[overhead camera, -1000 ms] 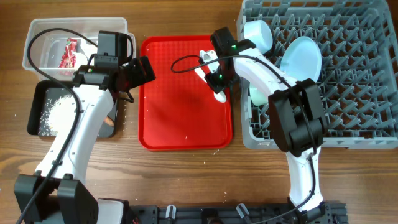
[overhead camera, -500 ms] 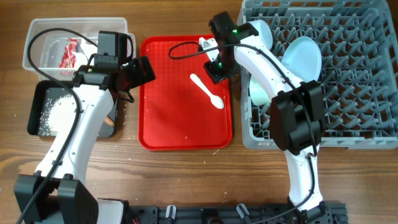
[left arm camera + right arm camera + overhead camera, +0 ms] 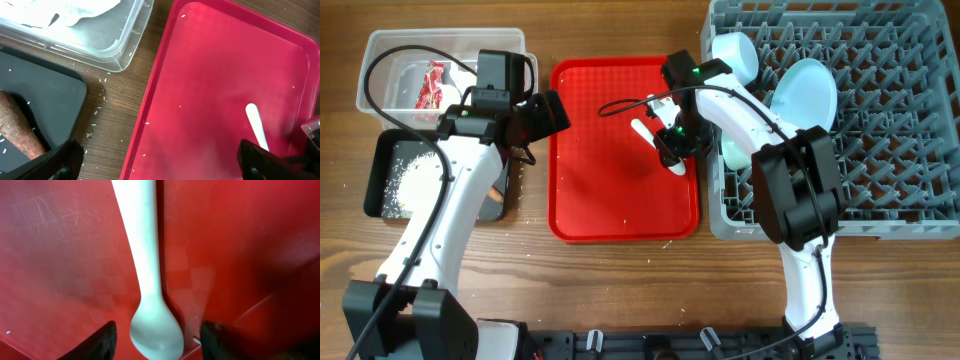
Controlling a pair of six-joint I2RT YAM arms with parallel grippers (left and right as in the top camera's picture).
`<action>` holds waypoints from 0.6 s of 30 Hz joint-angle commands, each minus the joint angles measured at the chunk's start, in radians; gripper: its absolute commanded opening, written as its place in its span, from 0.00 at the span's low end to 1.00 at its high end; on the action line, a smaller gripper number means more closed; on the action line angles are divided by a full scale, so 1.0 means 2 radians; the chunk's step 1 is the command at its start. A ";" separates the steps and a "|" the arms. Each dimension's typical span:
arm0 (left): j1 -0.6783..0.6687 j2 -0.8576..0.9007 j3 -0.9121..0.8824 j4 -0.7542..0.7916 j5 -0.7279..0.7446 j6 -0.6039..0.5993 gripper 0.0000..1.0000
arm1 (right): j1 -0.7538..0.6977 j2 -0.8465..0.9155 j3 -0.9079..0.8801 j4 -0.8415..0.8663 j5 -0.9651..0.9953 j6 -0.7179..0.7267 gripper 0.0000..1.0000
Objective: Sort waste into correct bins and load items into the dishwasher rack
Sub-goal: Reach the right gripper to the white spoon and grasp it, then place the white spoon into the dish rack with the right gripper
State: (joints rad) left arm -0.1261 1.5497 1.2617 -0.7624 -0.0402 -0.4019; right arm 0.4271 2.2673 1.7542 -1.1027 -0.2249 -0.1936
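Note:
A white plastic spoon (image 3: 657,145) lies on the red tray (image 3: 610,190); its bowl (image 3: 155,330) sits between the open fingers of my right gripper (image 3: 157,337), which is low over the tray (image 3: 672,140). The spoon handle also shows in the left wrist view (image 3: 257,127). My left gripper (image 3: 160,160) is open and empty over the tray's left edge (image 3: 548,112). The grey dishwasher rack (image 3: 880,150) holds a pale blue plate (image 3: 805,92) and bowls (image 3: 738,55). The clear tub (image 3: 390,70) holds the red-and-white wrapper (image 3: 430,85) and a tissue (image 3: 70,12). The black tray (image 3: 385,165) holds rice (image 3: 415,185) and a brown food stick (image 3: 22,132).
Loose rice grains lie on the wood between the black tray and the red tray (image 3: 97,107) and on the red tray (image 3: 181,106). The rack's near wall (image 3: 715,180) stands close to the right of the red tray.
My right gripper rose off the spoon toward the tray's top right, then came back down over the spoon bowl. The red tray has shifted slightly right. The left arm has not moved.

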 commanded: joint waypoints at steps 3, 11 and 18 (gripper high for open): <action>0.003 -0.009 0.004 0.000 -0.007 0.001 1.00 | -0.002 -0.008 -0.016 0.004 -0.010 -0.007 0.33; 0.003 -0.009 0.004 0.000 -0.007 0.001 1.00 | -0.002 -0.008 -0.028 0.016 -0.008 0.009 0.04; 0.003 -0.009 0.004 0.000 -0.007 0.001 1.00 | -0.003 -0.023 0.080 -0.026 -0.004 0.046 0.04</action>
State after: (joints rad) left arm -0.1261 1.5497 1.2617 -0.7624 -0.0402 -0.4019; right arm 0.4263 2.2593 1.7645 -1.1248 -0.2386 -0.1520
